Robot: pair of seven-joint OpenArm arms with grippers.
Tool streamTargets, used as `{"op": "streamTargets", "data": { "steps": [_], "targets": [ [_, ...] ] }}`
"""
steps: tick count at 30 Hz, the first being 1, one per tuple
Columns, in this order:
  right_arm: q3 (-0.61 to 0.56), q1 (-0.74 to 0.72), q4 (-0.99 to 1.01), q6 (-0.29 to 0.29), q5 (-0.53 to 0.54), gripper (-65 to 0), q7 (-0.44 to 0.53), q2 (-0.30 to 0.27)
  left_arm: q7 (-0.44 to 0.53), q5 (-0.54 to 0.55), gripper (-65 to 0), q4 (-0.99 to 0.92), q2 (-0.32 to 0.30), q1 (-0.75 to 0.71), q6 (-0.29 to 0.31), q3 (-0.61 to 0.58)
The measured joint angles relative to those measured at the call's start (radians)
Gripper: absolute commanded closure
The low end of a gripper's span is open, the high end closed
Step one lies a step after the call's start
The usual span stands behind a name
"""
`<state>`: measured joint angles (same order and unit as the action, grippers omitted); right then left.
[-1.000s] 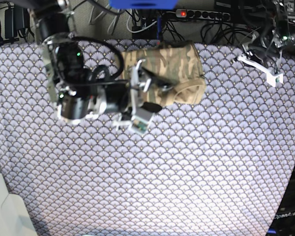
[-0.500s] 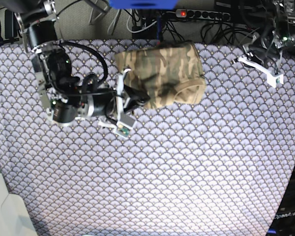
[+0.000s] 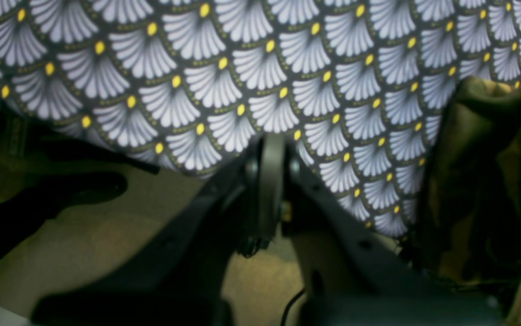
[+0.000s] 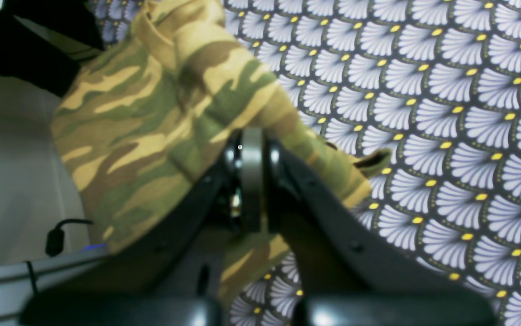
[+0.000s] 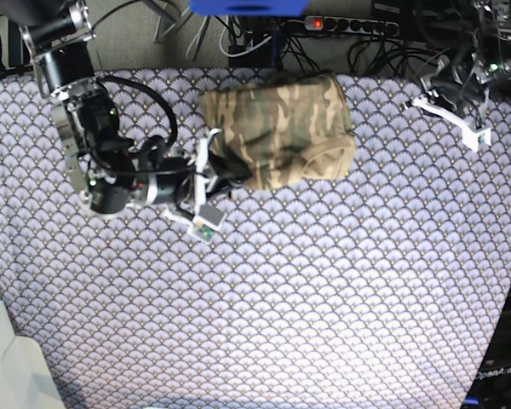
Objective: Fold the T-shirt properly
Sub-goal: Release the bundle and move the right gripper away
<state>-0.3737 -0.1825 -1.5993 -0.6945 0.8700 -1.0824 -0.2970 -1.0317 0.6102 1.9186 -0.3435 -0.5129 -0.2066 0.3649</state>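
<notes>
Camouflage cloth in tan, olive and brown is being shown as a compact folded bundle, the T-shirt (image 5: 281,128), lying on the far middle of the fan-scale tablecloth (image 5: 341,290). It is being judged soft, light and limp, likely to sag and slip out of its folds if lifted from one point; a hem or a folded edge, pinched through all layers, is being judged the best place to take hold.

The right gripper (image 5: 206,183) is being held at the bundle's near-left corner in the base view. In the right wrist view its jaws (image 4: 251,149) are being seen brought together, with shirt cloth (image 4: 151,127) lying right against the tips; whether a fold is being pinched between them cannot be told, since the cloth may only be lying behind.

The left gripper (image 5: 460,123) is being kept well apart from the shirt, at the far edge of the table on the left arm's side. Its jaws (image 3: 269,181) are being seen closed together in its wrist view, with nothing visibly between them.
</notes>
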Motion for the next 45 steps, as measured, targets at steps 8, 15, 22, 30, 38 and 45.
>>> {"op": "streamTargets", "data": {
  "steps": [8,15,22,30,38,45],
  "targets": [
    [-0.194,-0.002,0.15,0.0,0.007,-0.2,0.155,0.003,-0.003,-0.012,-0.4,0.0,0.02,-0.002,-0.002,0.002],
    [-0.254,-0.01,0.201,0.0,0.013,-0.2,0.201,0.003,-0.003,-0.007,-0.4,0.0,0.02,-0.001,-0.002,0.004],
    [-0.222,-0.017,0.028,0.0,0.004,-0.2,0.086,-0.002,-0.004,-0.004,-0.4,0.0,0.021,0.001,-0.002,0.003],
    [-0.211,-0.043,-0.042,0.0,0.012,-0.3,0.055,0.039,-0.004,-0.001,-0.4,0.0,0.022,0.003,-0.002,0.002],
    [-0.224,-0.132,0.159,0.0,0.002,-0.3,0.115,0.064,-0.003,-0.004,-0.4,0.0,0.04,-0.002,-0.002,0.002],
    [-0.327,-0.146,0.311,0.001,0.001,-0.3,0.256,0.04,-0.003,-0.003,-0.4,-0.001,0.047,-0.003,-0.002,0.002]
  ]
}}
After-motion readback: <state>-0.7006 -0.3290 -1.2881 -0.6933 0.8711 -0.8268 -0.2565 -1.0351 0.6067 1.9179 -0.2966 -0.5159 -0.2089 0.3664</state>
